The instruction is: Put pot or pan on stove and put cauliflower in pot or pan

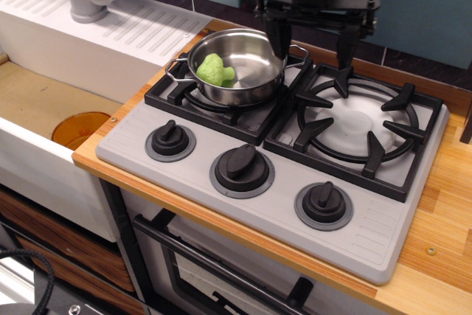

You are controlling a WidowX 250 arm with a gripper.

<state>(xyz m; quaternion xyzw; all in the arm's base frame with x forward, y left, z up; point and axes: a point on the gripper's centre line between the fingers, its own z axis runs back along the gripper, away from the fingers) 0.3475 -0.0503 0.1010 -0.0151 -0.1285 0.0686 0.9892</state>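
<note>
Nearest the camera, three black knobs (242,165) line the front edge of the grey stove (369,237), which sits on a wooden counter (435,256). To the left, an orange disc (80,128) lies down in the sink (37,101), apart from the task. Behind the knobs, the pot (237,64) rests centred on the left burner grate, where the task wants it, and the cauliflower (214,71) lies inside against its left wall. Farther back, the gripper (313,35) hangs above the gap between the burners, its fingers spread and holding nothing; one finger seems to overlap the pot's right rim, though contact cannot be confirmed. Both steps look complete.
</note>
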